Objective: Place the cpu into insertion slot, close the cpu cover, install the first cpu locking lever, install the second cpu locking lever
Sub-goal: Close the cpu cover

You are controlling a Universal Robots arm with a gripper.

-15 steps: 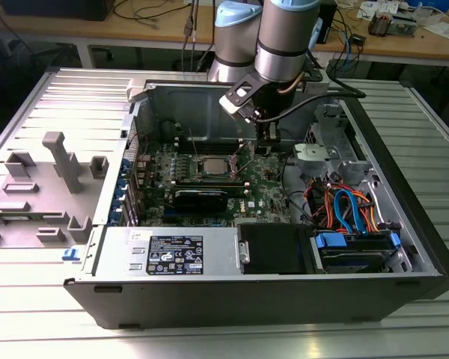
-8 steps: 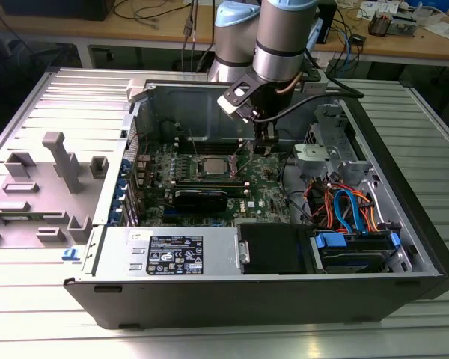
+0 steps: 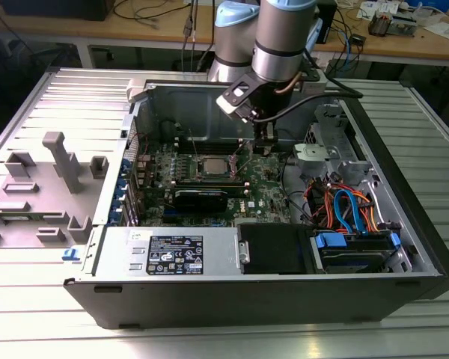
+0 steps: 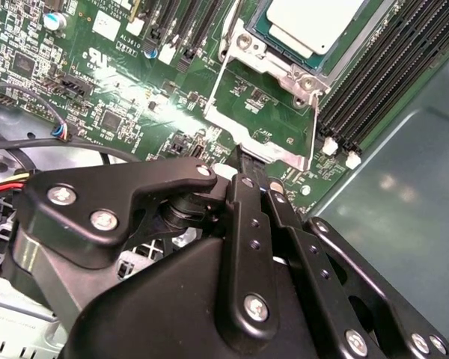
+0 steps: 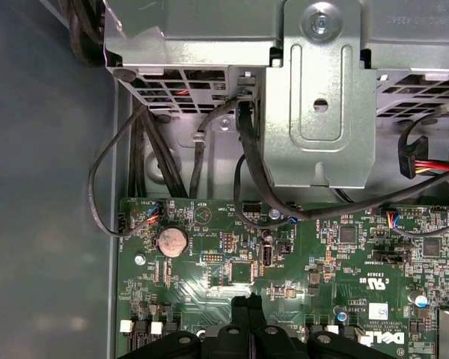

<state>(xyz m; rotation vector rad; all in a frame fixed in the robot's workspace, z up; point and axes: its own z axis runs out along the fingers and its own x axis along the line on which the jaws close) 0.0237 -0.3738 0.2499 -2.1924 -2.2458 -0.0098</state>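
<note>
The cpu lies flat in its socket on the green motherboard, silvery top up; in the exterior view the cpu sits mid-board inside the open PC case. The cpu cover, a thin silver frame with a square window, stands tilted up from the socket's edge. My gripper is shut, its black fingertips right at the cover's free edge; whether they pinch it I cannot tell. Seen from outside, my gripper hangs just to the exterior view's right of the socket. In the first wrist view the gripper points at the board.
Black memory slots run beside the socket. A long black graphics card lies in front of it. The metal drive cage with coloured cables stands at the exterior view's right. Black cables drop from the cage onto the board.
</note>
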